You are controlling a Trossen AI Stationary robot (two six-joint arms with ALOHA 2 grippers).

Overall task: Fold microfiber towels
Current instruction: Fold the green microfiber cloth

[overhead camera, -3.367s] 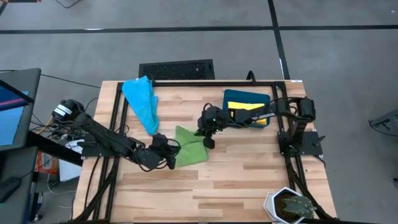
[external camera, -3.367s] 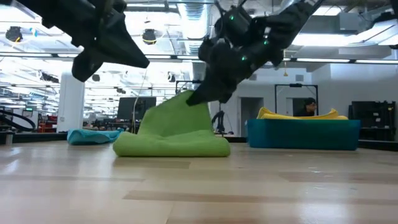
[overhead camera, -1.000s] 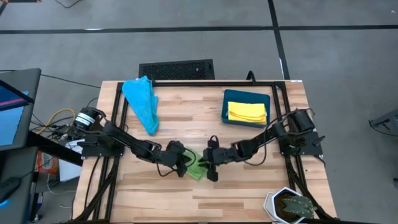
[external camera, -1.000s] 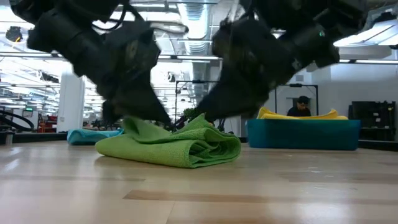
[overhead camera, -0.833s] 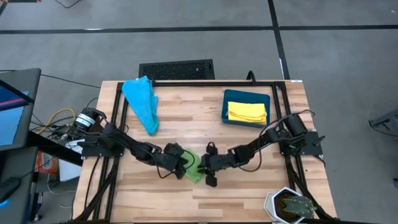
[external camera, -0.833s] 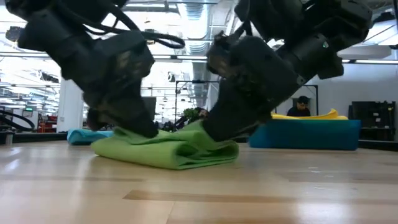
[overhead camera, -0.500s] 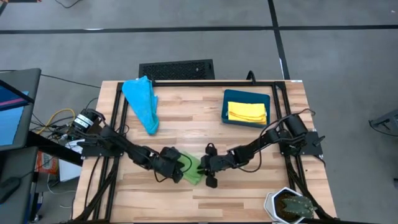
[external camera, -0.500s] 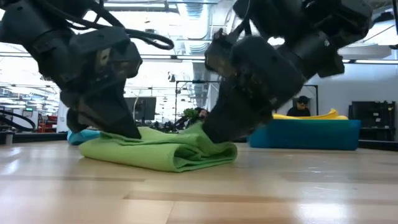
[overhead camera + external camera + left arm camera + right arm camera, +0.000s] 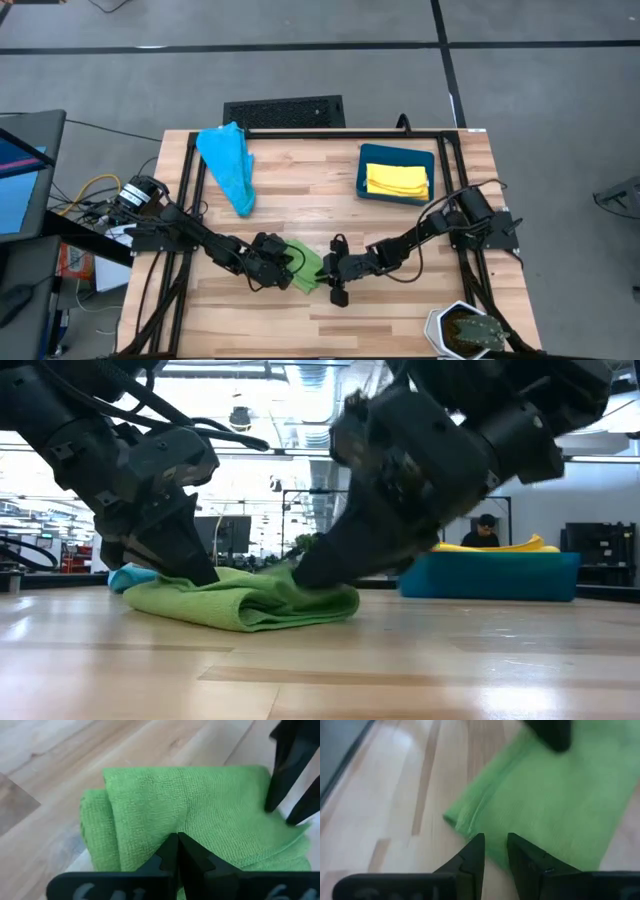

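Low view: left gripper [image 9: 176,851], fingers pinched together on the folded green towel [image 9: 240,603] near the table's [image 9: 400,225] front edge, while right gripper [image 9: 493,851], slightly parted, is holding the towel too; careless release risks dragging folds apart

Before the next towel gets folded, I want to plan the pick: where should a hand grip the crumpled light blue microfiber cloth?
Grip the crumpled light blue microfiber cloth at its narrow tapered end nearer the table's middle, from above; that point looks easiest to pinch.
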